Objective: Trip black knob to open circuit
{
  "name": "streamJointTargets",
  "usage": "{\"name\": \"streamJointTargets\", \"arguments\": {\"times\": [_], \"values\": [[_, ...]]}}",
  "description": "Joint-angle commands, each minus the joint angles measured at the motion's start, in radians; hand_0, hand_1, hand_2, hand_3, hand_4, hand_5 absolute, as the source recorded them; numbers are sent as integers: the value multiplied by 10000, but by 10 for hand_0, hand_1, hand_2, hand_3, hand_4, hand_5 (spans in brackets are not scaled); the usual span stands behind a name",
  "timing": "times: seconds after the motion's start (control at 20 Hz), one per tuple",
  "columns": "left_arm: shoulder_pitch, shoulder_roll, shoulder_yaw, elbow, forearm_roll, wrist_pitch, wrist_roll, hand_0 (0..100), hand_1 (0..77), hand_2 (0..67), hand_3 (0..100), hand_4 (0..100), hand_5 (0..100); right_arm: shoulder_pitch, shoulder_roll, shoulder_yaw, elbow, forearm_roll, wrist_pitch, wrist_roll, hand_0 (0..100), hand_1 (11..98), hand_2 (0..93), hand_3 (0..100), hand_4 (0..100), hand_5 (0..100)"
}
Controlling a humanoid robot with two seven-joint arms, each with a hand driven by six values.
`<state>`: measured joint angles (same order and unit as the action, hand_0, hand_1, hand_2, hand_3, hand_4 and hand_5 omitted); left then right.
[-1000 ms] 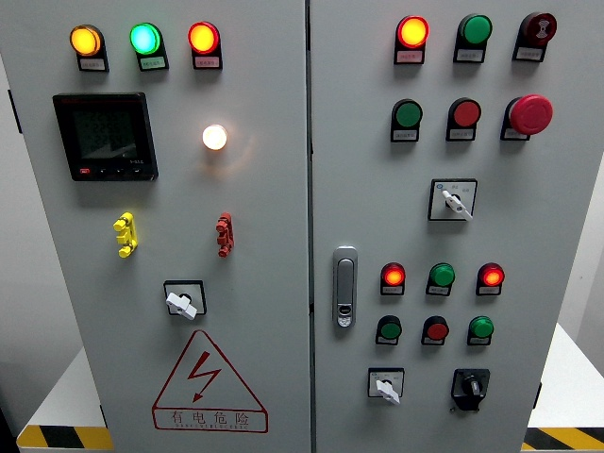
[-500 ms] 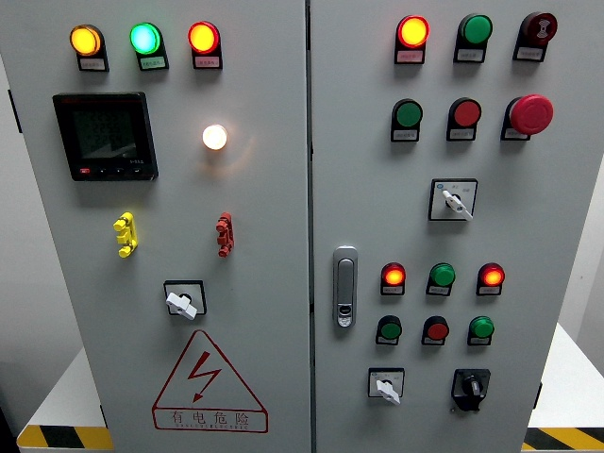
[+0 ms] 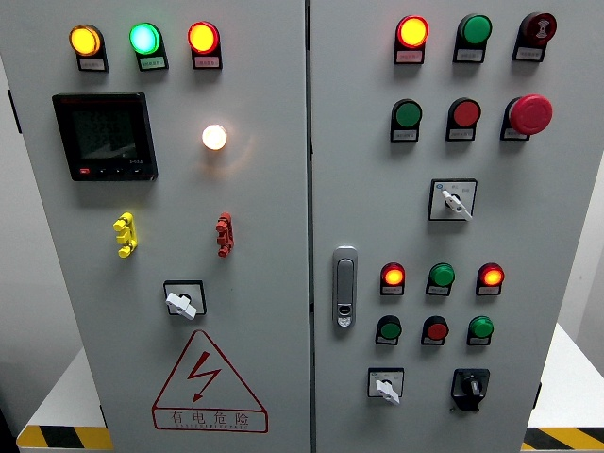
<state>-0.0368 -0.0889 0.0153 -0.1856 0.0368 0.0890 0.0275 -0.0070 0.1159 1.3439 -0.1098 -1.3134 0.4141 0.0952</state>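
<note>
The black knob (image 3: 470, 386) sits at the lower right of the grey cabinet's right door (image 3: 557, 217), on a black square plate, its handle standing roughly upright. Left of it is a white selector switch (image 3: 386, 385) turned down to the right. Neither of my hands shows anywhere in the head view.
The right door carries lit red lamps (image 3: 411, 31), green and red push buttons, a red mushroom stop button (image 3: 530, 113), a white selector (image 3: 454, 200) and a chrome door handle (image 3: 345, 286). The left door holds a meter (image 3: 105, 136), lit lamps, another selector (image 3: 182, 301) and a warning triangle (image 3: 209, 381).
</note>
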Motion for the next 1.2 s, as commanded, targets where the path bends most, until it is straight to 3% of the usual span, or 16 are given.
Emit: {"name": "streamJointTargets", "arguments": {"times": [0.0, 0.05, 0.2, 0.35, 0.4, 0.55, 0.7, 0.9, 1.15], "values": [[-1, 0, 0, 0, 0, 0, 16, 0, 0, 194, 262, 98, 86, 9, 6, -340, -144, 201, -15, 136, 858, 365, 4, 74, 0, 78], [-1, 0, 0, 0, 0, 0, 1, 0, 0, 194, 262, 98, 86, 9, -85, -294, -115, 248, 46, 152, 859, 364, 3, 73, 0, 77], [-1, 0, 0, 0, 0, 0, 1, 0, 0, 194, 262, 98, 86, 407, 6, 515, -176, 112, 31, 153, 859, 363, 3, 72, 0, 77], [-1, 0, 0, 0, 0, 0, 1, 0, 0, 194, 262, 98, 86, 423, 6, 1745, 69, -1068, 62, 137, 858, 364, 3, 73, 0, 78], [-1, 0, 0, 0, 0, 0, 1, 0, 0, 194, 262, 98, 86, 423, 37, 2096, 465, -1208, 62, 152, 858, 364, 3, 74, 0, 79], [-1, 0, 0, 0, 0, 0, 1, 0, 0, 194, 262, 98, 86, 286, 83, 2666, 2027, -1316, 62, 152, 855, 370, 3, 84, 0, 90], [-16, 0, 0, 0, 0, 0, 1, 0, 0, 195, 262, 98, 86, 148, 83, 3219, 3639, -1378, 62, 137, 852, 377, 3, 94, 1, 111], [-1, 0, 0, 0, 0, 0, 1, 0, 0, 195, 262, 98, 86, -541, 68, 3557, 6397, -1531, 46, 152, 847, 385, 2, 118, 16, 123], [-1, 0, 0, 0, 0, 0, 1, 0, 0, 195, 262, 98, 86, -1248, 37, 3619, 9361, -1516, 62, 153, 845, 394, 0, 173, 72, 217]]}}
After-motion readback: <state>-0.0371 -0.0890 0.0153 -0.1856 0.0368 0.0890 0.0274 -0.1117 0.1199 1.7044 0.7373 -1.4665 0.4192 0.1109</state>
